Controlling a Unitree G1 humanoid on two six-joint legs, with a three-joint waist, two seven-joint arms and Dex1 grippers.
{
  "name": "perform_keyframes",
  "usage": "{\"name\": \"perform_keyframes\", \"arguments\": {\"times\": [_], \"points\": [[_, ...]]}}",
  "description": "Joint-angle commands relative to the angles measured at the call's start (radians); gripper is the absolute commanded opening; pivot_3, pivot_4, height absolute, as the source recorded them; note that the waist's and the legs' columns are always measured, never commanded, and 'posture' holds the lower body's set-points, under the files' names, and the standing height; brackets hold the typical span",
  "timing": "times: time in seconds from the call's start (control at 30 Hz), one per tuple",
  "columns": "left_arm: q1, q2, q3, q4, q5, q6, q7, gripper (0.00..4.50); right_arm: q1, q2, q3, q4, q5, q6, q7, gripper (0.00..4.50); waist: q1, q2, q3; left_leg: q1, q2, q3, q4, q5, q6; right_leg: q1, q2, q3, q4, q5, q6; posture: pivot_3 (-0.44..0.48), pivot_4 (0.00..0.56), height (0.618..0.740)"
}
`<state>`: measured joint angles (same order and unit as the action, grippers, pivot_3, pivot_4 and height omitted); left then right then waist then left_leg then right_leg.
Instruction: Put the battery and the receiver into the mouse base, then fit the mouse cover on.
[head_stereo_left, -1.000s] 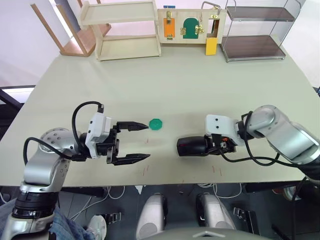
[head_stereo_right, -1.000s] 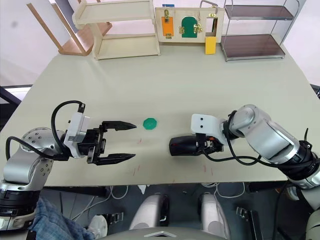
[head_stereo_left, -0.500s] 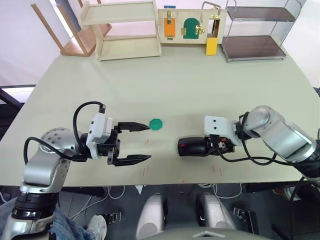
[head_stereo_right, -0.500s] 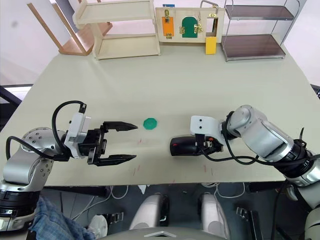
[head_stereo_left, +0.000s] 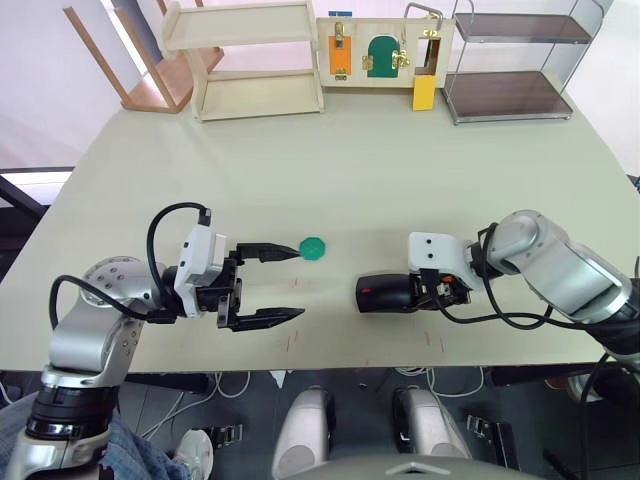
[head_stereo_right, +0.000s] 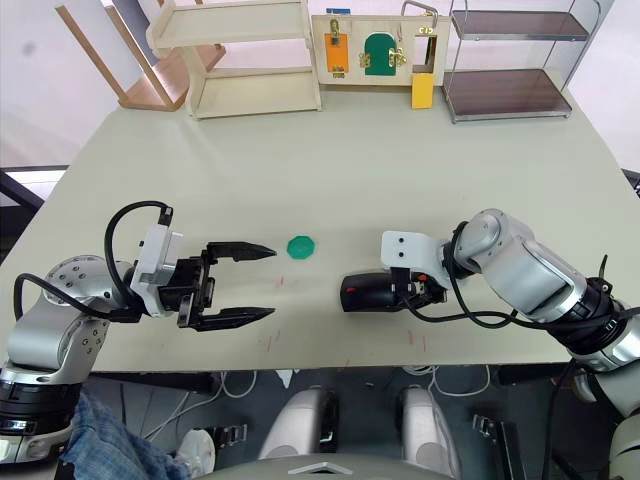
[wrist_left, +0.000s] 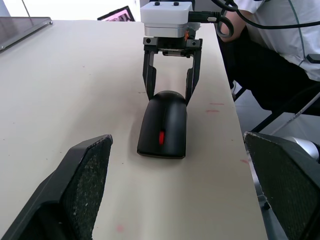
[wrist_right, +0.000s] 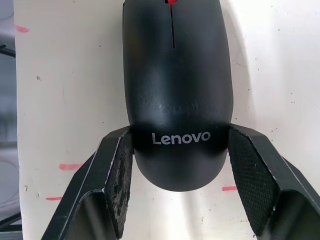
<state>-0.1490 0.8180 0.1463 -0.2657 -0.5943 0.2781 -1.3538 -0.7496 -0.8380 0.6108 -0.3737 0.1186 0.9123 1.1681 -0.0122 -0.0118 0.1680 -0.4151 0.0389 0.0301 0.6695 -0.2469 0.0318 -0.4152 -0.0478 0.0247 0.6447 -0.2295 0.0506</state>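
The mouse cover (wrist_right: 175, 75) sits on the mouse base as one closed black mouse (head_stereo_left: 385, 293), lying near the table's front edge with a red wheel at its front. My right gripper (head_stereo_left: 416, 292) is shut on the mouse's rear end, with a pad (wrist_right: 122, 165) pressed against each side by the Lenovo logo. To the left, my left gripper (head_stereo_left: 299, 284) is open and empty, pointing at the mouse (wrist_left: 163, 127) from a short distance. The base is hidden under the cover. The battery and the receiver are out of view.
A round green disc (head_stereo_left: 313, 248) lies just past the left gripper's far finger. A wooden shelf (head_stereo_left: 255, 60), a latch board (head_stereo_left: 380, 50) and a wire rack (head_stereo_left: 510, 60) line the far edge. A seated person (wrist_left: 270, 30) is beyond the table's front edge.
The left gripper has stayed in place. The right gripper and the mouse have shifted slightly.
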Motion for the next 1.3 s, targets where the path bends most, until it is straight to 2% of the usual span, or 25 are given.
{"name": "perform_keyframes", "arguments": {"times": [0.03, 0.07, 0.23, 0.33, 0.57, 0.67, 0.7, 0.73, 0.77, 1.13, 1.2, 1.23, 1.27, 1.3], "points": [[0.0, -0.001, 0.004, -0.023, -0.017, -0.008, 0.002, 4.5, -0.01, -0.01, -0.019, -0.013, -0.009, 0.001, 0.0, 3.92, 0.0, 0.0, 0.0, 0.0, 0.0, 0.0, 0.0, 0.0, 0.0, 0.0, 0.0, 0.0, 0.0, 0.0, 0.0, 0.0, 0.15, 0.74], [0.0, -0.001, 0.004, -0.023, -0.017, -0.009, 0.002, 4.5, -0.008, -0.008, -0.023, -0.013, -0.008, 0.007, -0.004, 4.44, 0.0, 0.0, 0.0, 0.0, 0.0, 0.0, 0.0, 0.0, 0.0, 0.0, 0.0, 0.0, 0.0, 0.0, 0.0, 0.0, 0.15, 0.74], [0.001, -0.001, 0.003, -0.021, -0.015, -0.012, 0.0, 4.5, -0.002, -0.013, -0.038, -0.02, 0.003, 0.019, -0.006, 4.44, -0.001, 0.0, 0.0, 0.0, 0.0, 0.0, 0.0, 0.0, 0.0, 0.0, 0.0, 0.0, 0.0, 0.0, 0.0, 0.0, 0.15, 0.74], [0.002, -0.001, 0.003, -0.019, -0.014, -0.014, -0.002, 4.5, 0.0, -0.011, -0.093, -0.018, 0.039, -0.001, 0.002, 4.44, 0.0, 0.0, 0.0, 0.0, 0.0, 0.0, 0.0, 0.0, 0.0, 0.0, 0.0, 0.0, 0.0, 0.0, 0.0, 0.0, 0.15, 0.74], [0.016, 0.001, 0.016, -0.015, -0.005, -0.035, -0.001, 4.5, 0.063, 0.1, -0.231, -0.001, 0.144, -0.132, -0.012, 4.44, -0.001, -0.001, 0.0, 0.0, 0.0, -0.001, 0.0, 0.0, 0.0, 0.0, 0.001, 0.0, 0.0, 0.0, 0.0, 0.0, 0.15, 0.74], [0.034, 0.007, 0.026, -0.019, -0.005, -0.043, -0.003, 4.5, 0.069, 0.151, -0.247, 0.005, 0.167, -0.13, -0.04, 3.74, -0.001, -0.001, 0.0, 0.0, 0.0, 0.0, 0.0, 0.0, 0.0, 0.0, 0.0, 0.0, 0.0, 0.0, 0.0, 0.0, 0.15, 0.74], [0.038, 0.008, 0.029, -0.022, -0.009, -0.043, -0.002, 4.5, 0.069, 0.178, -0.25, 0.01, 0.175, -0.13, -0.057, 3.12, -0.001, -0.001, 0.0, 0.0, 0.0, 0.0, 0.0, 0.0, 0.0, 0.0, 0.0, 0.0, 0.0, 0.0, 0.0, 0.0, 0.15, 0.74], [0.041, 0.008, 0.031, -0.025, -0.012, -0.043, 0.0, 4.5, 0.07, 0.2, -0.245, 0.014, 0.176, -0.137, -0.071, 2.94, -0.001, -0.001, 0.0, 0.0, 0.0, 0.0, 0.0, 0.0, 0.0, 0.0, 0.0, 0.0, 0.0, 0.0, 0.0, 0.0, 0.15, 0.74], [0.042, 0.008, 0.032, -0.027, -0.014, -0.042, 0.003, 4.5, 0.071, 0.217, -0.234, 0.019, 0.17, -0.142, -0.083, 2.58, -0.001, -0.001, 0.0, 0.0, 0.0, 0.0, 0.0, 0.0, 0.0, 0.0, 0.0, 0.0, 0.0, 0.0, 0.0, 0.0, 0.15, 0.74], [0.057, 0.016, 0.046, -0.037, -0.015, -0.041, 0.014, 4.5, 0.053, 0.305, -0.128, 0.088, 0.083, -0.21, -0.14, 2.58, -0.001, -0.001, 0.0, 0.0, 0.0, -0.001, 0.0, 0.0, 0.0, 0.0, 0.0, 0.0, 0.001, 0.0, 0.0, 0.0, 0.15, 0.74], [0.058, 0.016, 0.047, -0.039, -0.016, -0.04, 0.015, 4.5, 0.05, 0.316, -0.122, 0.092, 0.085, -0.205, -0.133, 2.02, -0.001, -0.001, 0.0, 0.0, 0.0, -0.001, 0.0, 0.0, 0.0, 0.0, 0.001, -0.001, 0.001, 0.0, 0.0, 0.0, 0.15, 0.74], [0.059, 0.017, 0.048, -0.04, -0.016, -0.039, 0.016, 4.5, 0.049, 0.319, -0.119, 0.093, 0.085, -0.204, -0.132, 1.88, -0.001, -0.001, 0.0, 0.0, 0.0, -0.001, 0.0, 0.0, 0.0, 0.0, 0.001, -0.001, 0.001, 0.0, 0.0, 0.0, 0.15, 0.74], [0.06, 0.018, 0.05, -0.041, -0.018, -0.038, 0.016, 4.5, 0.048, 0.32, -0.116, 0.095, 0.081, -0.205, -0.132, 1.32, -0.001, -0.001, 0.0, 0.0, 0.0, -0.001, 0.0, 0.0, 0.0, 0.0, 0.001, -0.001, 0.001, 0.0, 0.0, 0.0, 0.15, 0.74], [0.062, 0.019, 0.052, -0.042, -0.019, -0.036, 0.016, 4.5, 0.047, 0.321, -0.111, 0.096, 0.073, -0.207, -0.135, 1.32, -0.001, -0.001, 0.0, 0.0, 0.0, -0.001, 0.0, 0.0, 0.0, 0.0, 0.001, -0.001, 0.001, 0.0, 0.0, 0.0, 0.15, 0.74]]}}
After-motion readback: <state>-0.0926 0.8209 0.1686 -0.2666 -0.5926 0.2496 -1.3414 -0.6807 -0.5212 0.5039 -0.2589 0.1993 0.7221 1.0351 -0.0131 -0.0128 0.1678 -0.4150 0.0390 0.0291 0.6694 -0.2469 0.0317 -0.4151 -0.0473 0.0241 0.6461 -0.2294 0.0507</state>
